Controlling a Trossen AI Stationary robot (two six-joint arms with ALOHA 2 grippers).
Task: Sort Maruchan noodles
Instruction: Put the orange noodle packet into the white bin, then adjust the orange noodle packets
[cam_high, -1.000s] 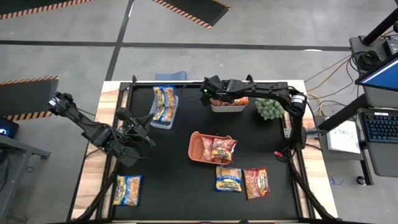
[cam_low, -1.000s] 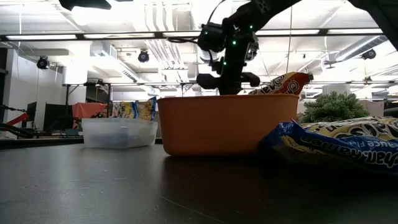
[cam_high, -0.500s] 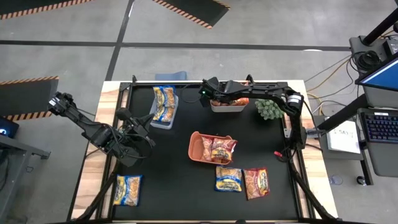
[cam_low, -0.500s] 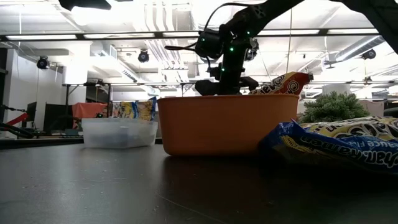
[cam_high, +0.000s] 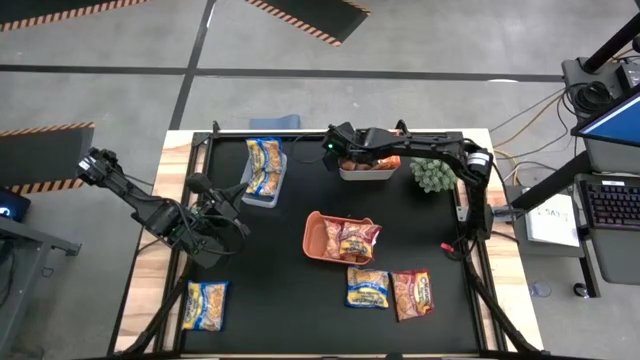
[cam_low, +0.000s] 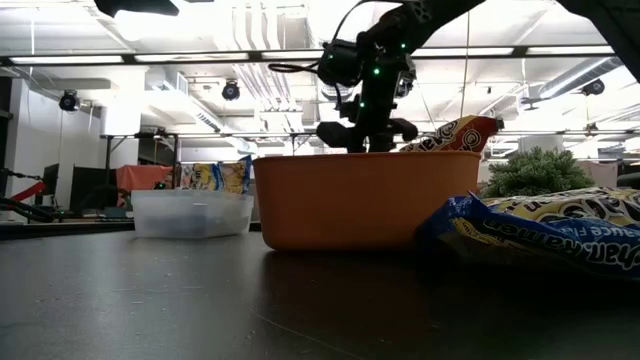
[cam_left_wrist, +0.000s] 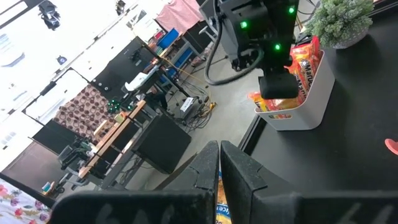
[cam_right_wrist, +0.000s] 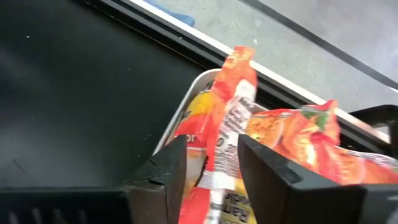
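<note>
My right gripper (cam_high: 348, 157) hangs over the white bin (cam_high: 370, 172) at the table's far side. Its fingers stand apart on either side of an orange noodle packet (cam_right_wrist: 229, 134) that stands on edge in the bin, beside another orange packet (cam_right_wrist: 305, 140). My left gripper (cam_left_wrist: 219, 167) is shut on nothing and waits above the table's left side (cam_high: 236, 200). Blue-and-yellow packets (cam_high: 265, 165) lie in the clear bin. A red packet (cam_high: 358, 240) leans in the orange bin (cam_high: 318, 238). My right gripper has its fingers (cam_right_wrist: 166, 169) on either side of the upright orange packet's upper edge (cam_right_wrist: 224, 162), coming slanting down from above. Whether they touch it I cannot tell. The packet stands on edge inside the white bin.
A blue packet (cam_high: 367, 288) and a red packet (cam_high: 412, 293) lie flat near the table's front. Another blue-and-yellow packet (cam_high: 207, 305) lies at the near left corner. A small green plant (cam_high: 432, 175) stands right of the white bin.
My right gripper dipped a little toward the white bin and came back up to where it was.
</note>
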